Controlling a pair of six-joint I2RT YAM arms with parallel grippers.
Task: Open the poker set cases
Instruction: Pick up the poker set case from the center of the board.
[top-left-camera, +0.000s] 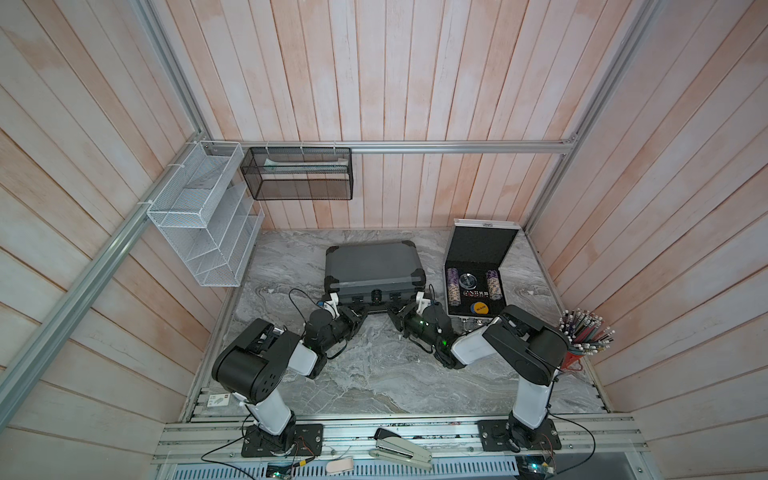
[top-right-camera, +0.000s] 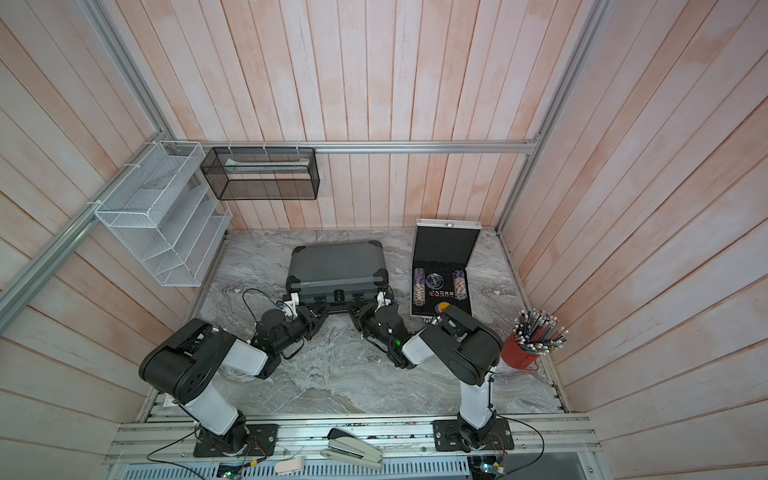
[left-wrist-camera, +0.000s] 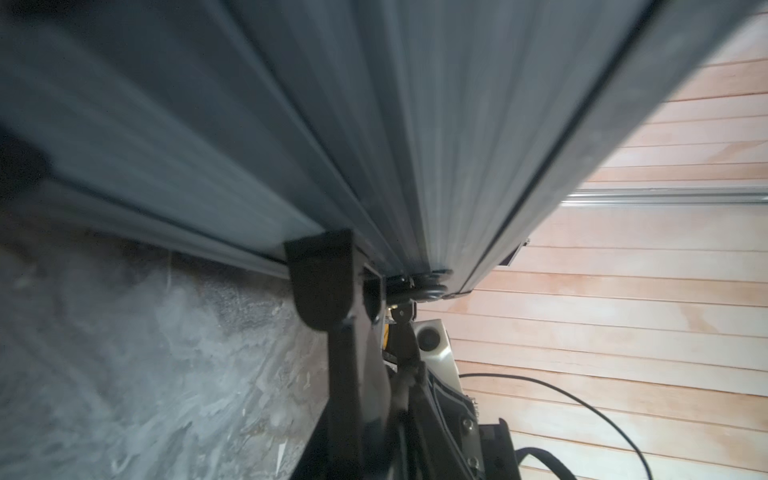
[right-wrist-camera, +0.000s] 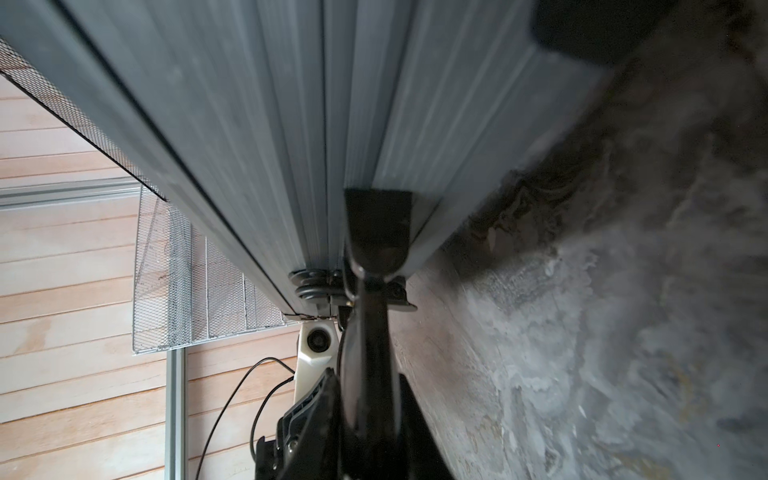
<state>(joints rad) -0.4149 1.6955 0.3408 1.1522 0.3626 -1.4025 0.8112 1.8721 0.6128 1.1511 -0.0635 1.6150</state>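
Dark grey case: lies flat in the middle of the counter, toward the back wall. Its lid is down, and its front face with handle and latches turns toward the arms. Seen in both top views.
Silver case: just to the right of the dark grey case and apart from it. It is open, with the black-lined lid standing up at the back.
Poker chips: stacks lying in the silver case's base, with a yellow disc at its near edge.
Left fingers: at the front face of the dark grey case, left of the handle. One tip is pressed against the lower edge beside a latch. I cannot tell whether they are apart or together, but they pinch nothing.
Right fingers: together, set against the same front face right of the handle and close beside the other latch. No grip on any part can be made out.
Pencil cup: red, full of pencils, at the counter's right edge behind the right arm.
Stapler: on the front rail between the arm bases.
White mesh rack: hung on the left wall.
Black mesh basket: hung on the back rail.
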